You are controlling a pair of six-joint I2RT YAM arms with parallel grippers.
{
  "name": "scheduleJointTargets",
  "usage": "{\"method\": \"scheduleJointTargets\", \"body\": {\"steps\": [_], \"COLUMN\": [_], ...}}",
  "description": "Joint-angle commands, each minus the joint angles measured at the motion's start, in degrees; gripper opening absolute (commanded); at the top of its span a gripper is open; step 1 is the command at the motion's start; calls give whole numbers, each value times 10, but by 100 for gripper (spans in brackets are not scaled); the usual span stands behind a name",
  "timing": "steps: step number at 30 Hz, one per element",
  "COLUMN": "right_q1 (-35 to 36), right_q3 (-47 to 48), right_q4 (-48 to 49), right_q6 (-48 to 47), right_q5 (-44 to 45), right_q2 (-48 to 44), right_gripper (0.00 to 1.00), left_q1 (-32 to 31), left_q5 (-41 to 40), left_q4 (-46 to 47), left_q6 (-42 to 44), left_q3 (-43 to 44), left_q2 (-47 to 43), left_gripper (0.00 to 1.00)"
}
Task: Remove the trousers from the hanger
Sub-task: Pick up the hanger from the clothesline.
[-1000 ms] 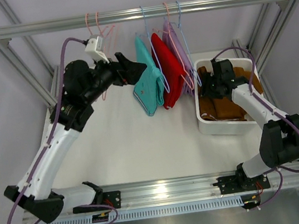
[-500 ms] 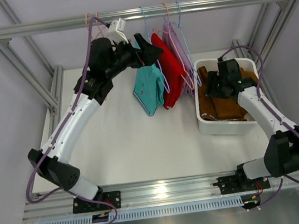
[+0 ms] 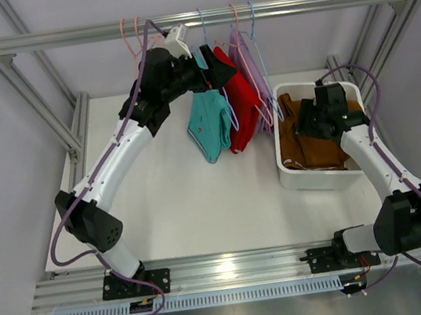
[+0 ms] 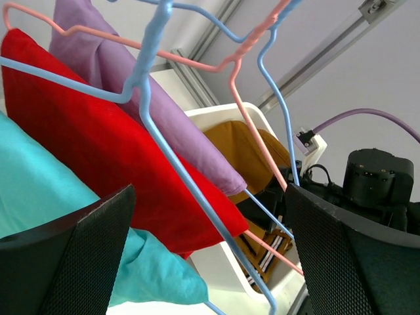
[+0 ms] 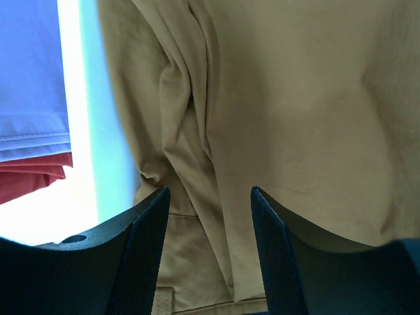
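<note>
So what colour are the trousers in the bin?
Brown; the trousers show best in the top external view.

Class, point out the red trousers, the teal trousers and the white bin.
red trousers (image 3: 241, 112), top external view, middle of the hanging cloth.
teal trousers (image 3: 209, 123), top external view, middle of the cloth.
white bin (image 3: 317, 179), top external view, near wall.

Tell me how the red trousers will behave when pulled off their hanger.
Probably floppy: the red trousers hang in soft folds, so they should sag and bunch when gripped. Likely light, as a thin wire hanger carries them. They may drag the teal trousers hanging close beside them.
</note>
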Motion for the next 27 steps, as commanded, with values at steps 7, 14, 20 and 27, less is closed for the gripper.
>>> {"method": "scheduleJointTargets", "body": {"steps": [7,14,20,27], "right_q1": [-18,-24,-27,-32], "right_q3": [-12,-16,-23,-24], "right_q4": [15,16,19,21], "right_q6": [-1,0,-1,-1], "right_q5": [-53,-63,-74,-81], "right_q2": [-9,-8,-5,-7], "right_gripper": [57,57,57,57], "left_q1": [27,31,42,42], "left_q5": [79,125,191,189], "left_q4": [66,114,183,173], "left_q6": [-63,-117,-189,-185], "left_q3": [25,21,12,10], "left_q2": [28,43,76,76], "left_gripper": [94,81,66,47]}}
